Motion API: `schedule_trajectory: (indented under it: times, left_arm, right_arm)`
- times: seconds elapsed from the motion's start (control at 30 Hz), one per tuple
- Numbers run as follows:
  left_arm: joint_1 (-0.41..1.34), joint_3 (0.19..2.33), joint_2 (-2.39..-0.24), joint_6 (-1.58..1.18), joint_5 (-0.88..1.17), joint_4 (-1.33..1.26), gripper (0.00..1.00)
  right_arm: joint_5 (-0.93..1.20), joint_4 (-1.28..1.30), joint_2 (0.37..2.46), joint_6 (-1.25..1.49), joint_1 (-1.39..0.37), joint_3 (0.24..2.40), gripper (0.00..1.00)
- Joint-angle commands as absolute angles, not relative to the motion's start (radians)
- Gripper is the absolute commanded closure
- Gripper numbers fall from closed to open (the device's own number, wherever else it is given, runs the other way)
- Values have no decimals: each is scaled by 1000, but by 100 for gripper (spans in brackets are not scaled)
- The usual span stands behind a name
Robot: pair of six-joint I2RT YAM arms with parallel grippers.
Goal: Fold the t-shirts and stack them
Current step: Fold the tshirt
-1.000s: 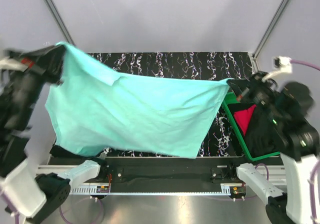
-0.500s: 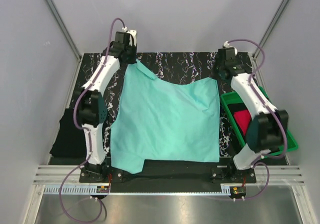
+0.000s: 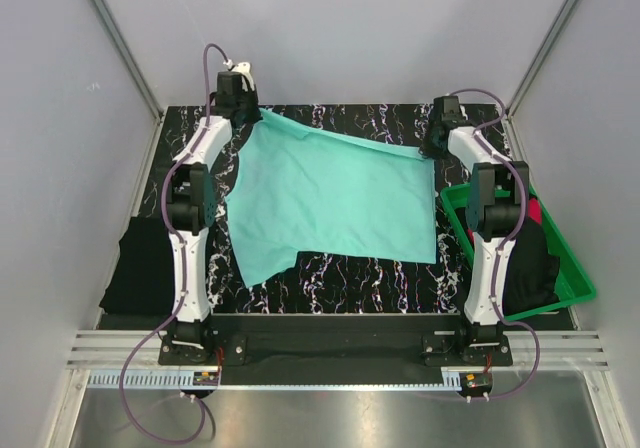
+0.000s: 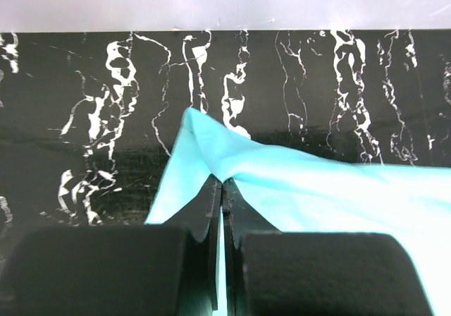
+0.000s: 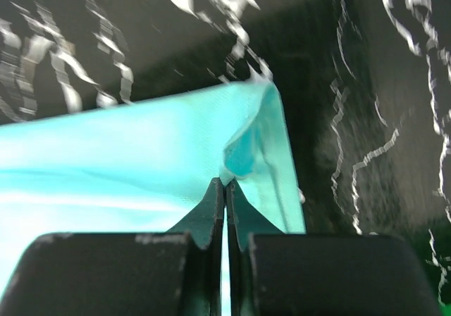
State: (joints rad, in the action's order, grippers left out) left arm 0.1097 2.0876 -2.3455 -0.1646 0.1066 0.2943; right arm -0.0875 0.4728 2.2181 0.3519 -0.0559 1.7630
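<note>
We see the turquoise-mint soft cloth short-sleeved t-shirt (image 3: 330,203) spread over the middle of the top view, on the black marbled mat with white streaks (image 3: 340,283) that covers the counter. Its far edge runs as a taut line from the upper left to the upper right of that frame, and one sleeve points toward the lower left.

The left gripper (image 3: 243,110) sits at the upper left of the top view, clamped on the shirt's far left corner. In the left wrist view its two black fingers (image 4: 106,274) meet with a thin fold of turquoise cloth pinched between them, and the rest of the cloth fans out to the lower right.

The right gripper (image 3: 433,146) sits at the upper right of the top view, likewise closed on the far right corner. In the right wrist view its jaws press together on a small bunched tip of the cloth.

A flat black cloth t-shirt (image 3: 140,268) lies at the left edge of the top view.

At the right edge, a green plastic tray with a rim (image 3: 578,286) holds a dark black cloth heap (image 3: 530,268) and a red-pink cloth piece (image 3: 535,209).
</note>
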Motion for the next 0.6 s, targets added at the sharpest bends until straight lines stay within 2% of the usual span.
schedule_trajectory:
  times: [0.0, 0.13, 0.23, 0.33, 0.57]
  left_arm:
    - [103, 2060, -2278, -225, 169, 170, 100]
    - [87, 2039, -2255, -316, 189, 202, 100]
    - [83, 2020, -2209, -412, 121, 308, 100]
    - [65, 1924, -2134, -515, 124, 356, 100]
    - [34, 1816, -2034, -554, 169, 491, 100]
  right_arm:
    - [-45, 445, 2215, 354, -51, 1848, 100]
    - [-20, 453, 2212, 374, -51, 1865, 100]
    - [-3, 469, 2206, 394, -51, 1862, 100]
    - [-3, 482, 2189, 411, -51, 1844, 100]
    - [34, 512, 2134, 422, -51, 1796, 100]
